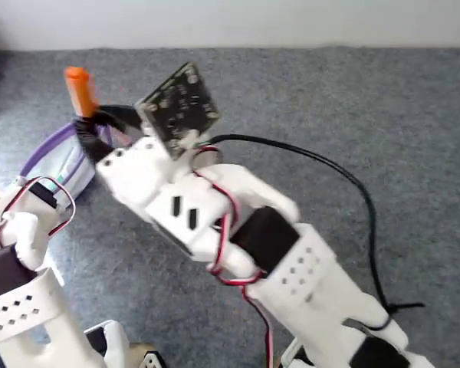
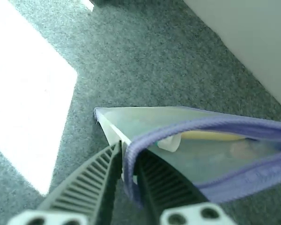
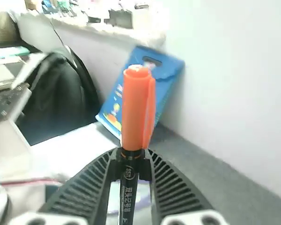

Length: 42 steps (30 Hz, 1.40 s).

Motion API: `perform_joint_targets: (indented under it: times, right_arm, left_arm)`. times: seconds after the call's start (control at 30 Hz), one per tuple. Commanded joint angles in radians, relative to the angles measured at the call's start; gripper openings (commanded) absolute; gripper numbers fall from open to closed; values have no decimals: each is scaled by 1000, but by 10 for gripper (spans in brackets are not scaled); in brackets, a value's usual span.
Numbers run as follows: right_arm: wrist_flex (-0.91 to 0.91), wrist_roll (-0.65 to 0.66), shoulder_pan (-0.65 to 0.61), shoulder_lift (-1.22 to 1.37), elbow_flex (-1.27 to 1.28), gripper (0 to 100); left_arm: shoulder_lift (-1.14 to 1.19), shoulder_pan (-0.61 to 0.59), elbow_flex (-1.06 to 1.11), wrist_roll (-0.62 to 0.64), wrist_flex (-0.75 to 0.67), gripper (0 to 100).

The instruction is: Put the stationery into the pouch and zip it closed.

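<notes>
A translucent pouch (image 2: 196, 145) with a purple zip edge (image 1: 50, 149) lies on the grey carpet at the left of the high view, its mouth open. Inside it I see a pale yellow item (image 2: 210, 136) and a small white piece (image 2: 169, 143). My left gripper (image 2: 127, 161) is shut on the pouch's purple rim near its corner. My right gripper (image 3: 132, 159) is shut on an orange-capped marker (image 3: 136, 110), cap pointing away from the wrist. From above, the marker (image 1: 79, 90) stands above the pouch's far end, with the right arm (image 1: 176, 192) stretched across the carpet.
Grey carpet (image 1: 330, 115) stretches to a white wall at the back. A black cable (image 1: 345, 180) loops on the carpet right of the right arm. Beyond the carpet, the right wrist view shows a blue bag (image 3: 152, 84) against the wall and dark clutter.
</notes>
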Motion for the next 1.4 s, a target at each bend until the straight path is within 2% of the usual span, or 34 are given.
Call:
perform_joint_targets:
  times: [0.0, 0.23, 0.53, 0.67, 0.77, 0.87, 1.03, 1.37]
  right_arm:
    - [-139, 21, -22, 50, -17, 8]
    - [-318, 57, -27, 162, -17, 8]
    - [-331, 52, -25, 283, -17, 8]
    - [-283, 52, -22, 321, -15, 32]
    - [-174, 44, -24, 321, -17, 130]
    - [-108, -28, -24, 298, -18, 199]
    - [-44, -55, -5, 255, -18, 199]
    - [-41, -55, 79, 151, -18, 184]
  left_arm:
    - [12, 5, -1, 9, -18, 12]
    - [12, 5, -1, 9, -18, 12]
    - [12, 5, -1, 9, -18, 12]
    - [12, 5, -1, 9, -18, 12]
    - [12, 5, -1, 9, -18, 12]
    - [12, 5, -1, 9, -18, 12]
    - [12, 5, -1, 9, -18, 12]
    - [12, 5, -1, 9, -18, 12]
